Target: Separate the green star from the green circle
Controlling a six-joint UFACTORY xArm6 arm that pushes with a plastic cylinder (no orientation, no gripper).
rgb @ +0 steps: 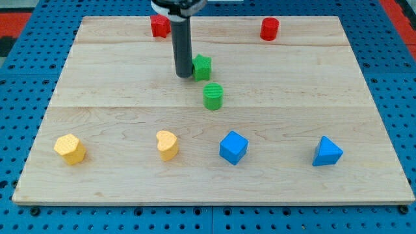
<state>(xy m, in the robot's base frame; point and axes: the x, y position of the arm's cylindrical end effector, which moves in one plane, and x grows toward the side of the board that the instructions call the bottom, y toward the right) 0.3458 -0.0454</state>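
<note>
The green star point(203, 67) sits on the wooden board in the upper middle of the view. The green circle point(213, 96) stands just below and slightly right of it, with a small gap between them. My tip point(183, 75) is at the star's left side, touching or nearly touching it. The rod rises straight toward the view's top.
A red star-like block point(159, 26) and a red cylinder point(269, 28) sit near the top edge. Along the bottom row are a yellow block point(70, 149), a yellow heart point(168, 144), a blue cube point(233, 147) and a blue triangle point(326, 152).
</note>
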